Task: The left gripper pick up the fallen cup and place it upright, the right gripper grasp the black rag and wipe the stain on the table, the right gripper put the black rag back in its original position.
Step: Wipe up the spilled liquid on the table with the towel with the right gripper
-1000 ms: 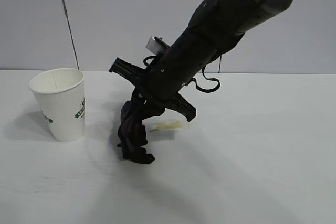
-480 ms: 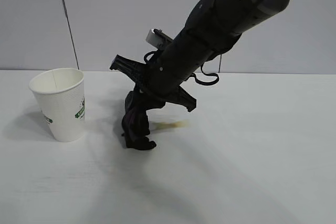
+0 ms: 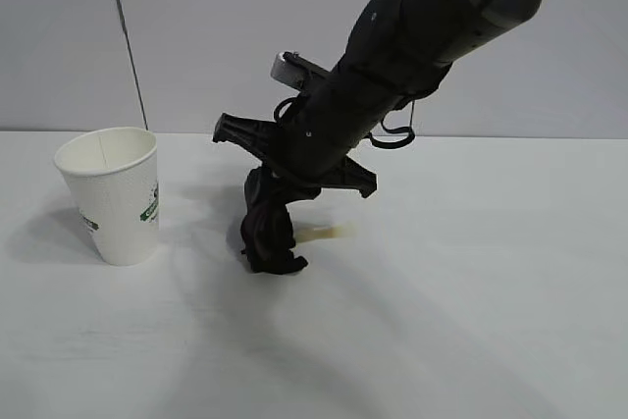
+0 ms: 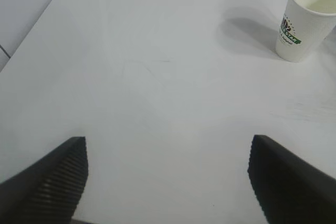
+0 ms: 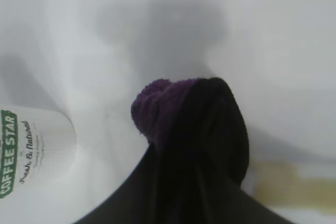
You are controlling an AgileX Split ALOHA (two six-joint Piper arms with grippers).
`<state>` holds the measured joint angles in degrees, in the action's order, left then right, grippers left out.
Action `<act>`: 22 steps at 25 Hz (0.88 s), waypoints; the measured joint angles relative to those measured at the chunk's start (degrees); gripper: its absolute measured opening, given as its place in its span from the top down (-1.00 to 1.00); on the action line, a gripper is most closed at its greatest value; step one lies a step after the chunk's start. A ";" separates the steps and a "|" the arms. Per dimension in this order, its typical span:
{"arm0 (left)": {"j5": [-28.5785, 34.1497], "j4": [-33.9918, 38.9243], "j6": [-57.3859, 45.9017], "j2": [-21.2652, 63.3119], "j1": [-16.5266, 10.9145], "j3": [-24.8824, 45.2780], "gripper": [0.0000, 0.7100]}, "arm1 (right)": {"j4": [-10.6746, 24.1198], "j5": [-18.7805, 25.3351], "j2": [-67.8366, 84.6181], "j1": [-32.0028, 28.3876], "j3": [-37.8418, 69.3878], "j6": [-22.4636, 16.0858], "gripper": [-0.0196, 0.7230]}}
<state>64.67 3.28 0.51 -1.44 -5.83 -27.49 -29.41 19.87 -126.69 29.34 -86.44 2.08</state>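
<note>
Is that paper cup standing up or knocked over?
Upright: the cup stands on its base on the table, open mouth facing up.

Cup (image 3: 113, 193): white dimpled paper, matt, with a green printed logo.
Black rag (image 3: 269, 235): soft, fuzzy cloth, purple where it folds, bunched in my right gripper (image 3: 272, 205).
Table (image 3: 471, 282): smooth white, faint sheen.
Stain (image 3: 324, 233): wet, amber smear.

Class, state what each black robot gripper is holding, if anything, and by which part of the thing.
The right gripper holds the black, purple-striped cloth rag by its upper end; the rest hangs to the table. The left gripper holds nothing.
</note>
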 joint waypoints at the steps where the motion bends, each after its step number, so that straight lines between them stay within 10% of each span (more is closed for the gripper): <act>1: 0.00 0.00 0.00 0.00 0.00 0.00 -0.69 | 0.24 0.46 -0.05 -0.23 0.00 -1.24 0.75; 22: 0.00 0.00 0.00 0.00 0.00 0.00 -0.69 | 5.62 5.35 -1.44 -3.40 -0.06 -3.82 0.75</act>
<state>64.67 3.28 0.51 -1.44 -5.83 -27.49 -23.79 25.22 -128.13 25.94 -86.50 -1.75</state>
